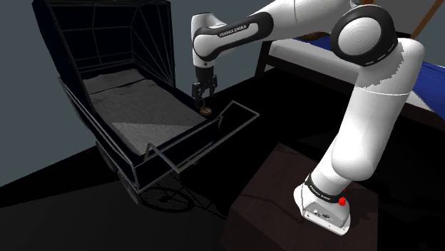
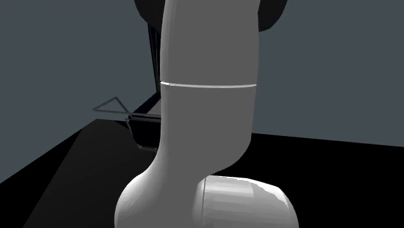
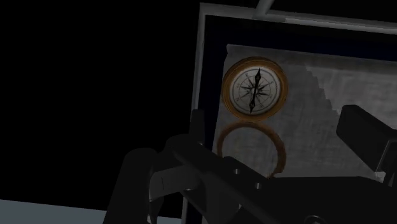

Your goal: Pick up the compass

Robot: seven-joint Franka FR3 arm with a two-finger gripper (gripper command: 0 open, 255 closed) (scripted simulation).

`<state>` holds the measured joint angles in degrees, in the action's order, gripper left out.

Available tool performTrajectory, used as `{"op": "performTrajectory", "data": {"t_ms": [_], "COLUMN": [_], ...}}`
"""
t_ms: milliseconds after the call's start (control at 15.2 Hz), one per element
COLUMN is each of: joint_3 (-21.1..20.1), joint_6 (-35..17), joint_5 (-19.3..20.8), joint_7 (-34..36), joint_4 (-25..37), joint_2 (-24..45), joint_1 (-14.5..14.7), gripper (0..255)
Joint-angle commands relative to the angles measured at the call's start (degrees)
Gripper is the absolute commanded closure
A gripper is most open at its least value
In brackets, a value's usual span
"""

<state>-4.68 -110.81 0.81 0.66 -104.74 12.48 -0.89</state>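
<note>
The compass (image 3: 254,87) has a white dial, a black needle and a brass rim, with a brass ring (image 3: 249,147) joined to it on the gripper's side. It lies on the grey mattress (image 1: 132,107) of a black pram, close to the pram's near wall. In the shoulder view the compass (image 1: 206,110) is a small brown spot right under my gripper (image 1: 204,93). My gripper (image 3: 273,127) hangs just above it, pointing down, open. Its fingers (image 3: 362,130) stand wide apart and touch nothing.
The pram's raised hood (image 1: 100,36) stands at the shoulder view's upper left, and its handle frame (image 1: 235,118) juts toward the stand (image 1: 285,185). A bed (image 1: 428,78) lies behind the arm. In the second exterior view the white arm link (image 2: 207,116) blocks most of the scene.
</note>
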Motion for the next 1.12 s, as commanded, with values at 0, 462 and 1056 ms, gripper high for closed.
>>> {"op": "performTrajectory", "data": {"t_ms": [0, 462, 1056], "joint_3": [-0.03, 0.02, 0.03], "joint_6": [-0.79, -5.28, -5.24], "joint_5": [0.15, 0.35, 0.34], "joint_7": [-0.03, 0.08, 0.07], "joint_4": [0.93, -1.62, -1.67], "joint_2": [1.84, 3.77, 3.7], "joint_1": [0.1, 0.14, 0.13], "gripper": [0, 0, 255]}}
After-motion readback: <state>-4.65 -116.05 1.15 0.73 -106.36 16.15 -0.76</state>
